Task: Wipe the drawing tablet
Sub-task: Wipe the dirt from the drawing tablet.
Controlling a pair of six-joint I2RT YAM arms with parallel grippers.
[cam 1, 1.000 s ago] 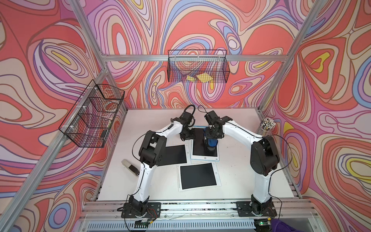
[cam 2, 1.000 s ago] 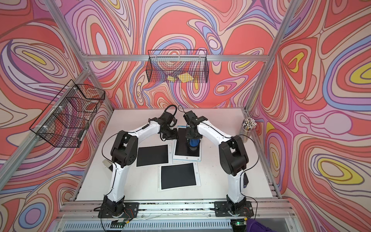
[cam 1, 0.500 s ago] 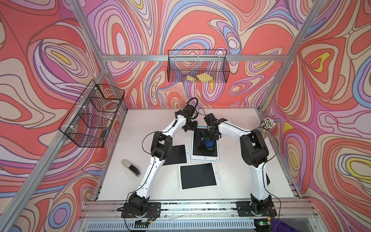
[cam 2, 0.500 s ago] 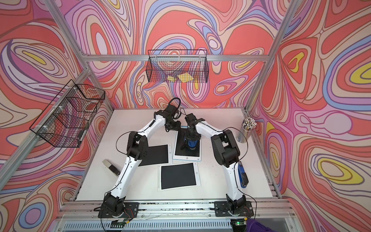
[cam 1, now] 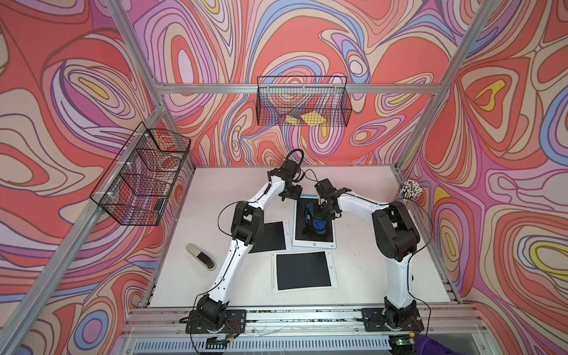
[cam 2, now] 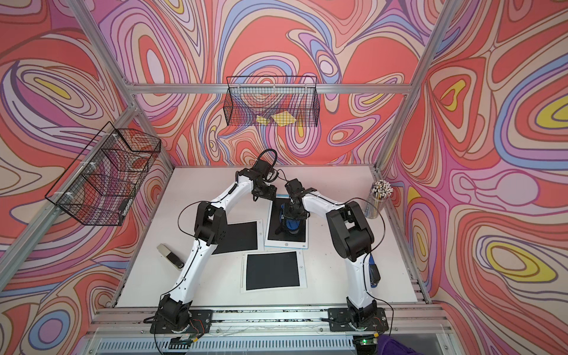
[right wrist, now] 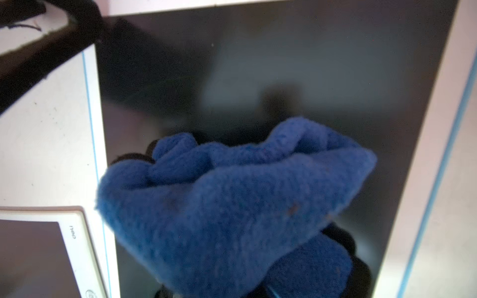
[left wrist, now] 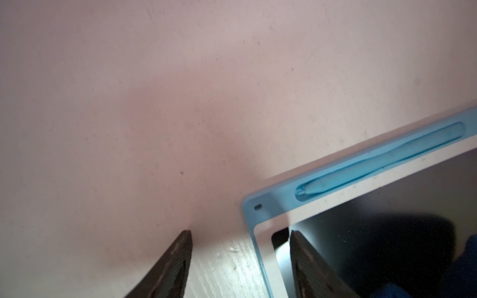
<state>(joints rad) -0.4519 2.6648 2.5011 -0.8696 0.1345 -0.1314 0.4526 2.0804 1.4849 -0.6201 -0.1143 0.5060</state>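
The drawing tablet (cam 1: 314,244) (cam 2: 286,245), black screen in a white bezel with a light-blue edge, lies flat mid-table. A crumpled blue cloth (cam 1: 318,223) (cam 2: 290,226) (right wrist: 232,201) rests on its screen (right wrist: 284,51), and my right gripper (cam 1: 323,212) (cam 2: 294,212) is shut on it; the cloth hides the fingertips in the right wrist view. My left gripper (cam 1: 289,196) (cam 2: 261,195) (left wrist: 240,234) stands open at the tablet's far left corner (left wrist: 268,198), one finger over the screen, one over bare table. A blue stylus (left wrist: 374,162) sits in the frame's slot.
Two more black-screened tablets lie nearby, one in front (cam 1: 302,270) and one partly under my left arm (cam 1: 270,236). A stapler-like object (cam 1: 201,256) lies at the left. A cup of pencils (cam 1: 410,192) stands far right. Wire baskets (cam 1: 302,104) (cam 1: 141,178) hang on the walls.
My left gripper's jaws have spread wider at the tablet's far corner. The right gripper and cloth have come down onto the screen.
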